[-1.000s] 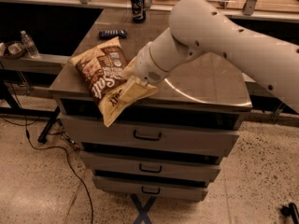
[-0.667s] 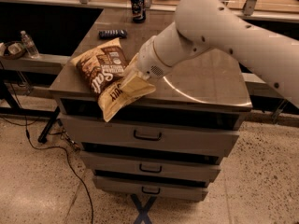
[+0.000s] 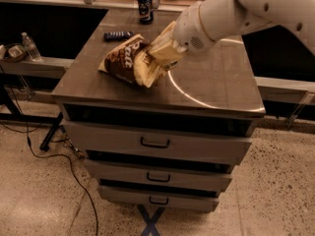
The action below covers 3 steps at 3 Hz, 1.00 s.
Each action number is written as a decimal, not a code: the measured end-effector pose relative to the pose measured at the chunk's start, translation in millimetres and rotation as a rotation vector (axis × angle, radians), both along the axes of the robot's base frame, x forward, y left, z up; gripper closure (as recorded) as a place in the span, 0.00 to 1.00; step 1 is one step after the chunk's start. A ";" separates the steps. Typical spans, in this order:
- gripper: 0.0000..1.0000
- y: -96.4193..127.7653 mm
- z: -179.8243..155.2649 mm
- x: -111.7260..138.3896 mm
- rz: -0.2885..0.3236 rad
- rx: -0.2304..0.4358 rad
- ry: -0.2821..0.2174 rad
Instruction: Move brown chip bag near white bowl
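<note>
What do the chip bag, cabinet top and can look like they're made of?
The brown chip bag looks like thin plastic film, crinkled, glossy; the gripper pinches its cream edge. The cabinet top seems brushed metal, mirroring light arcs. The can is likely aluminium, with a shiny rim.

Grey metal drawer cabinet (image 3: 157,142), speckled floor (image 3: 278,193).
</note>
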State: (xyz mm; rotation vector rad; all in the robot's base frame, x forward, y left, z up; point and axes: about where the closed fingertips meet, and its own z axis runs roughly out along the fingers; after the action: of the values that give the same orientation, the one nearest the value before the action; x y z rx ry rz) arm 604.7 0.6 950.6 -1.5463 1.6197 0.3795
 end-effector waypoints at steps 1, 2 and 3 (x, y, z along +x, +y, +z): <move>1.00 -2.7 18.5 6.5 -0.003 0.009 -0.031; 1.00 1.0 21.2 13.8 0.011 -0.014 -0.043; 1.00 -40.2 42.2 29.4 -0.086 -0.037 -0.087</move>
State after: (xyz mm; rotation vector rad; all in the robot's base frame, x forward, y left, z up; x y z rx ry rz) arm 634.1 -39.6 992.9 -1.4947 1.6275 0.2342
